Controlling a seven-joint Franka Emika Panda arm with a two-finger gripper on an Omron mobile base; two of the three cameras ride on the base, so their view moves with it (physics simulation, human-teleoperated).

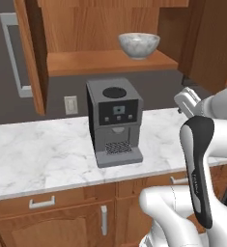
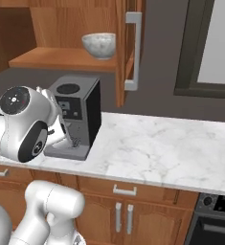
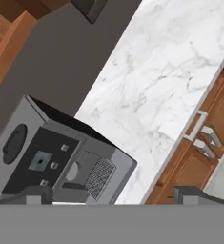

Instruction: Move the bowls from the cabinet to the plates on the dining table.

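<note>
The marbled grey-white bowl [image 1: 138, 45] sits upright on the wooden shelf [image 1: 110, 61] of the open wall cabinet [image 1: 93, 21], toward the shelf's right end as seen from the left base view and near its front edge. From the right base view the same bowl stands just left of the cabinet door [image 2: 126, 48], which hangs open edge-on with its tall grey bar handle [image 2: 132, 50] facing the room. The other door [image 1: 30, 53] is swung out to the left, with a grey bar handle [image 1: 14, 55] showing behind it.

Below the shelf a grey coffee machine [image 1: 115, 120] stands on the white, grey-veined marble tabletop [image 1: 37, 154], backed up near the dark wall, with a pale wall outlet [image 1: 71, 104] just to its left. Its drip grille faces forward, and a round dark opening sits in its top. Wooden drawers and cupboard doors with small metal handles [image 2: 124, 191] run under the tabletop edge.

The white arm [image 1: 199, 164] rises in front of the counter, its hand [image 1: 187, 102] raised to the right of the coffee machine and well below the bowl. In the hand view the two dark fingers [image 3: 35, 194] stand far apart at either side, spread wide with nothing between them, looking down across the coffee machine and the bare marble beside it. The bowl is untouched and well apart from the hand.
</note>
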